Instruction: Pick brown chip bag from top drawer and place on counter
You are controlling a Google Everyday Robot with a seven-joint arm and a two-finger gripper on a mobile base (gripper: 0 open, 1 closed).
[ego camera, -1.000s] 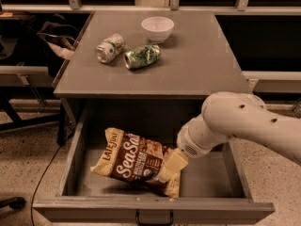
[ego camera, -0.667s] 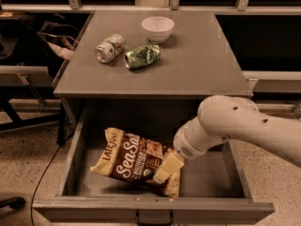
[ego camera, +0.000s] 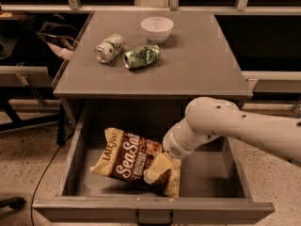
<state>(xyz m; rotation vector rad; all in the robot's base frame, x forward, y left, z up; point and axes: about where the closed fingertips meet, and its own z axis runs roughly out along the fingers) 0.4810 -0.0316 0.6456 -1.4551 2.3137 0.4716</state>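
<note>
- Gripper (ego camera: 159, 169) down inside the open top drawer (ego camera: 207, 175), sitting on the right-hand end of the brown chip bag (ego camera: 126, 155). How far open it is cannot be told from this view, but it has no hold on the bag.
- Change over the last second: the white arm (ego camera: 211, 121) shifts left and lower, the wrist closing in over the bag's right edge.
- Bag itself shows no shift: same spot on the drawer floor, left of centre, label up, not lifted.
- Reading: approach looks finished and the grasp is not yet made; lift and transfer not yet begun.
- Counter (ego camera: 193, 67) above carries a silver crushed can (ego camera: 109, 48), a green crushed can (ego camera: 141, 56) and a white bowl (ego camera: 157, 28), all toward the back left; the front and right look the likeliest landing zone.
</note>
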